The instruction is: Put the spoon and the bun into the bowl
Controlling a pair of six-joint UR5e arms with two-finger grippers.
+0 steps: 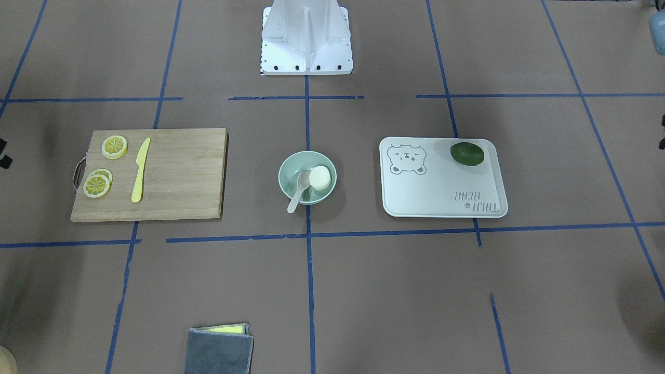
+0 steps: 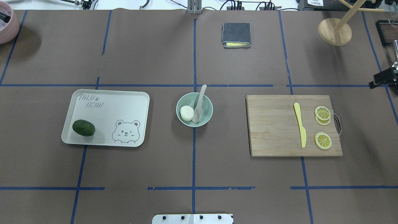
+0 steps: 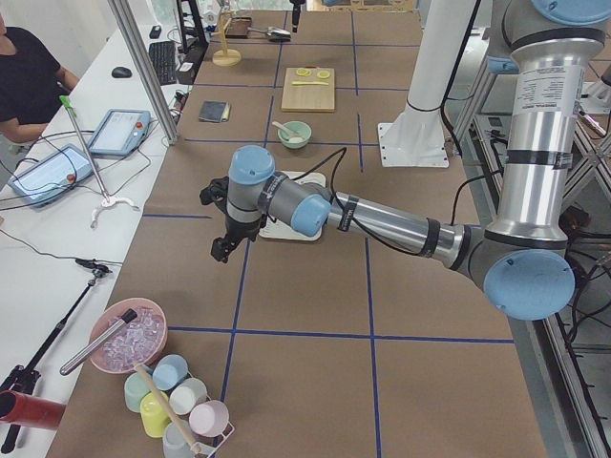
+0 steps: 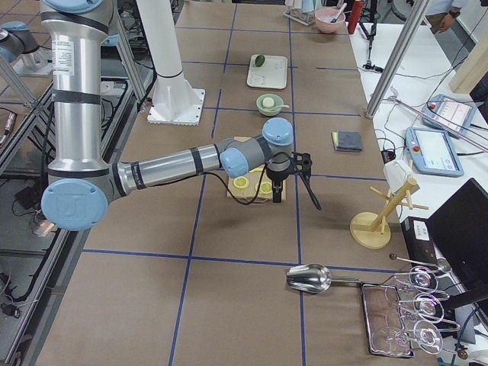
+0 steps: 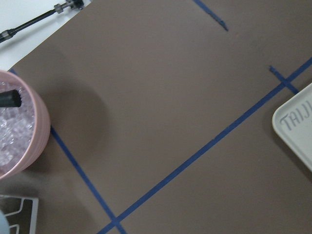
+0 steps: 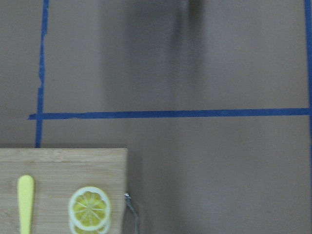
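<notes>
On brown table, bun, spoon in bowl, left gripper, right gripper empty

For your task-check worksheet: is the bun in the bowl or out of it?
In. The bun lies inside the bowl, beside the spoon, whose handle sticks out over the rim.
</notes>
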